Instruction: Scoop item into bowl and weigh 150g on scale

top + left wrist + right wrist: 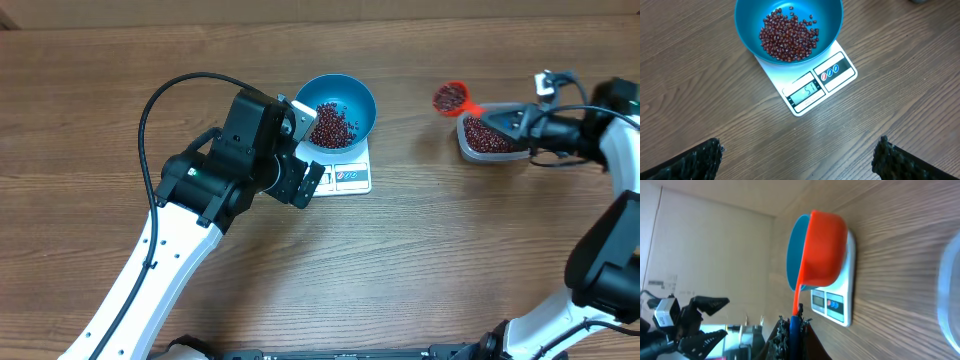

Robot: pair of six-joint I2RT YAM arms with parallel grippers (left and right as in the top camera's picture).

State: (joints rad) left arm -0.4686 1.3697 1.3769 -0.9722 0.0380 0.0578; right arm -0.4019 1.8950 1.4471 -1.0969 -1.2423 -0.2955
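Beans [788,35]: a shallow heap lay in the blue bowl [747,30] on the scale [780,80], just ahead of your left fingers [697,161], which stood wide and held nothing. Display [811,90] read well short of target. Your right fingers [782,341] were clamped on the handle of the orange scoop [826,250], loaded, its cup out past their tips, beside the tub [492,140]. Judged best: carry it level, tip slowly over the bowl's middle, watch the reading climb.

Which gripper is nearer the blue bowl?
Left. The left gripper hovers open beside the bowl on the scale; the right gripper, shut on the scoop, is by the tub.
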